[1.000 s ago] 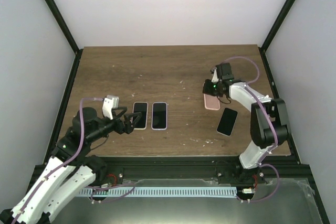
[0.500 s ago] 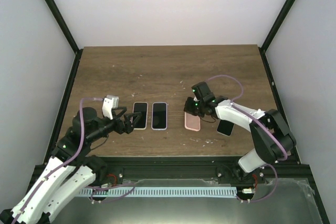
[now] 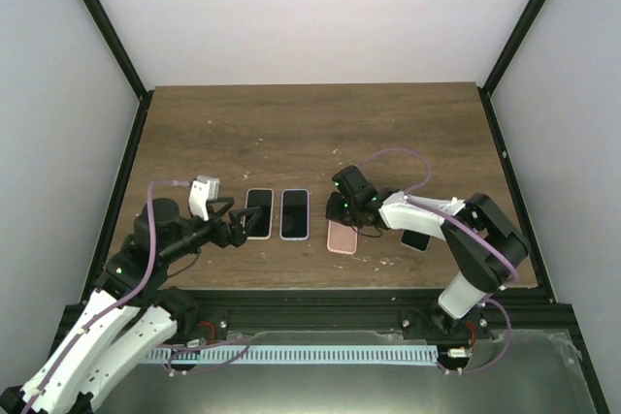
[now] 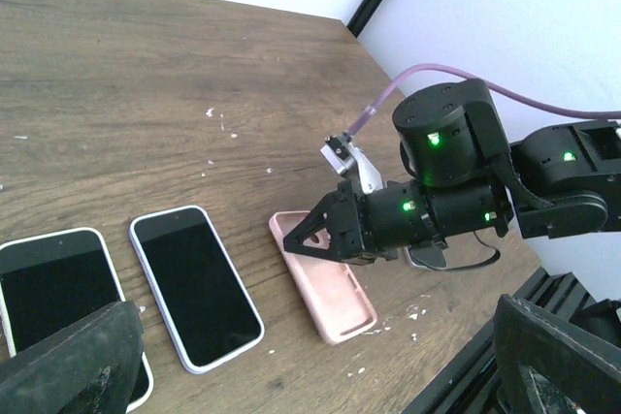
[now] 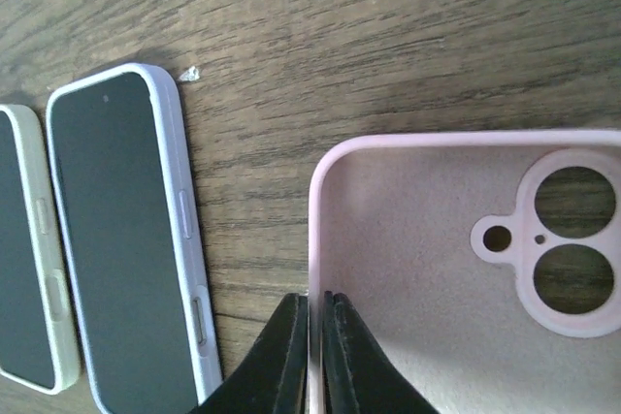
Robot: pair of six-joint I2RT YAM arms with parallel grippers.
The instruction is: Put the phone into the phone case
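Right gripper (image 5: 312,315): fingers pressed close, pinching one thin rim wall of the pink rectangular phone case (image 5: 437,269). One finger is inside the rim and one outside.
- The case has its open side up, with two round camera holes in its floor.
- It lies low on the brown wooden table (image 3: 291,128). Whether the gripped end is resting or slightly raised, I cannot tell.

Left gripper (image 3: 241,223): fingers (image 4: 82,361) spread wide, holding nothing. It sits well to the left of the case, level with it.

Placement around the case:
- Lavender-edged phone with a dark screen (image 3: 294,213): just left of the case, face up, not touching it.
- Cream-edged phone with a dark screen (image 3: 258,213): one place further left, parallel to the lavender one and close by the left fingertips.
- Bare black slab phone (image 3: 415,238): right of the case, flat on the wood and partly covered by the right arm's white forearm (image 3: 427,215).

The right arm reaches across from the right of the case, and a purple cable (image 3: 403,157) loops above the wrist. The case has no phone in it.
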